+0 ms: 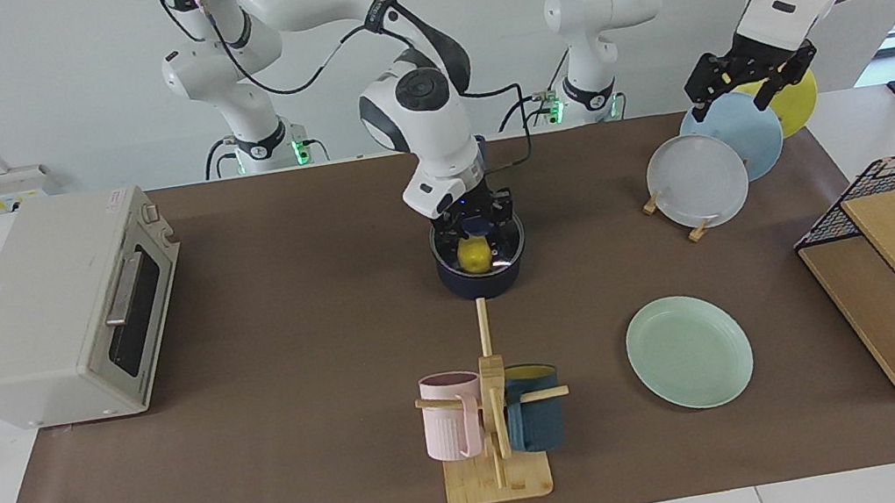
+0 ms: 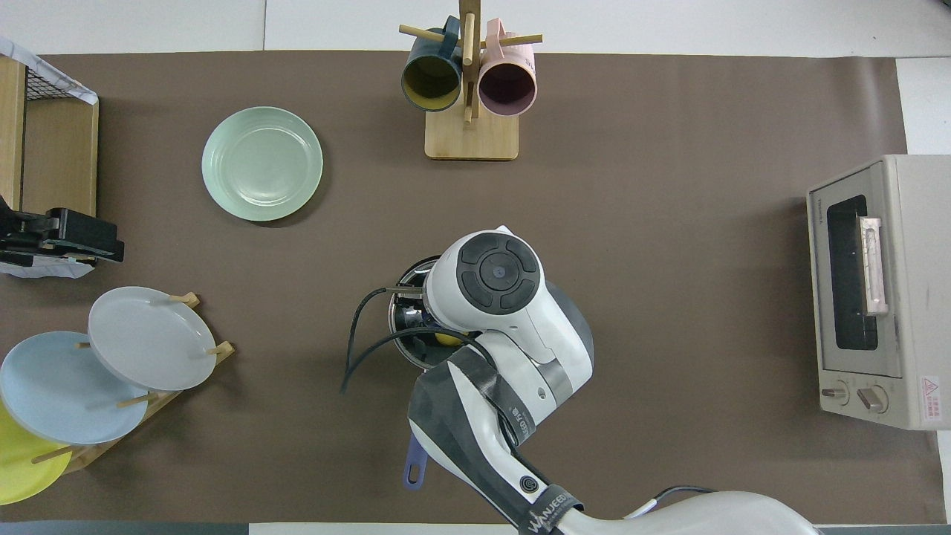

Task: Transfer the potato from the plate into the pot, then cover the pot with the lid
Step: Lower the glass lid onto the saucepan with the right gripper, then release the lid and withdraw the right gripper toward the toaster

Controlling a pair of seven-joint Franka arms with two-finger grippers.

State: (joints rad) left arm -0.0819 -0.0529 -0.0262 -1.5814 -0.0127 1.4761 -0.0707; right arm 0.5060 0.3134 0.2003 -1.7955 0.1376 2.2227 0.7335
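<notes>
Facing view: the right gripper (image 1: 478,227) is low over the pot (image 1: 484,279), closed on the blue knob of the lid (image 1: 507,247), which sits on the pot's rim. The potato (image 1: 475,255) shows yellow through the glass, inside the pot. The knob itself is mostly covered by the gripper body, so the contact cannot be seen directly. The pot stands mid-table, nearer to the robots than the mug rack (image 1: 492,422).

The plate (image 1: 690,351) lies flat on the brown mat (image 1: 301,398), toward the left arm's end of the table, beside the mug rack, with nothing on it.

The left gripper (image 1: 750,77) waits up in the air over the upright plates in the plate rack (image 1: 699,180), fingers spread open and holding nothing.

Overhead view: the right arm's wrist housing (image 2: 494,286) covers most of the pot; only an arc of the rim, a sliver of potato (image 2: 447,339) and the end of the pot handle (image 2: 414,468) show. The left gripper (image 2: 59,236) is cut off by the frame edge. The wire basket (image 2: 44,82) is also cut off at the edge. The toaster oven (image 2: 877,290) sits at the right arm's end of the table, door shut.
</notes>
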